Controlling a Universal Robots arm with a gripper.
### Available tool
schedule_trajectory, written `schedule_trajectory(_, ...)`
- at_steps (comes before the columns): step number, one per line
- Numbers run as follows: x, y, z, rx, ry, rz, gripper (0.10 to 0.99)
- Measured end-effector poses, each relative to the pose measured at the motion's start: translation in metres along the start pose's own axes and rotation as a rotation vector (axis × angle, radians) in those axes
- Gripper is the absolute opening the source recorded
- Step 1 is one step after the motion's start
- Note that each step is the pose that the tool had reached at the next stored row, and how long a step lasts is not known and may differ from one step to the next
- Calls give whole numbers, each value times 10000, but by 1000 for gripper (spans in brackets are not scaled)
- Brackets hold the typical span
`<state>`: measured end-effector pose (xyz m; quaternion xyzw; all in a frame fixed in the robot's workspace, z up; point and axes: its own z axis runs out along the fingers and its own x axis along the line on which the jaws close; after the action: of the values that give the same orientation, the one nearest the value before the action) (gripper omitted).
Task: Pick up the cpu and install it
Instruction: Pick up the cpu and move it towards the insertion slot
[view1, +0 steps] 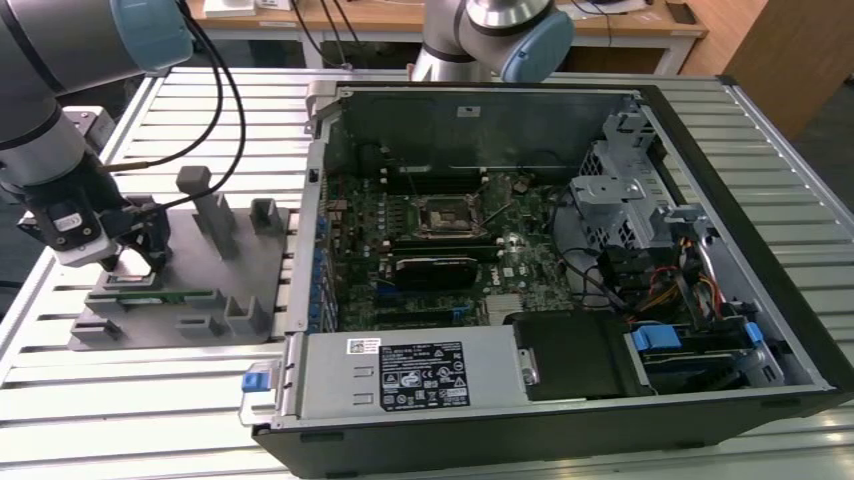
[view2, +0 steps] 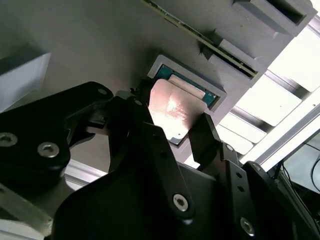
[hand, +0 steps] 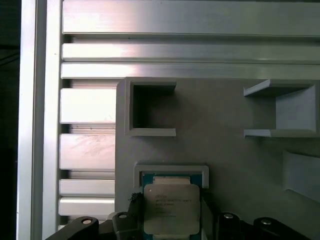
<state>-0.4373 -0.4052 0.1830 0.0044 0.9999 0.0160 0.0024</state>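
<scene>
On the exterior view's left, the gripper (view1: 134, 262) reaches down onto the gray fixture (view1: 147, 330). In both wrist views its black fingers (view2: 145, 117) are drawn in against two opposite edges of the cpu (hand: 171, 207), gripping it at its square pocket. The open computer case (view1: 787, 300) stands further right.

No writing is legible. The cpu (hand: 171, 210) carries a few fine printed lines in the first wrist view. The power supply (view1: 334, 385) bears what seem printed labels (view1: 424, 377), unreadable.
</scene>
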Motion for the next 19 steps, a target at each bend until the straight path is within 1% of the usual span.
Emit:
schedule_trajectory(2, 0, 0, -1, 0, 0, 2, 604)
schedule_trajectory(3, 0, 0, -2, -1, -1, 2, 541)
schedule_trajectory(7, 0, 1, -22, 0, 0, 2, 541)
schedule_trajectory(11, 0, 2, -60, -4, 2, 3, 541)
schedule_trajectory(14, 1, 2, -63, -32, 2, 3, 541)
schedule_trajectory(19, 1, 2, -84, -28, 3, 2, 541)
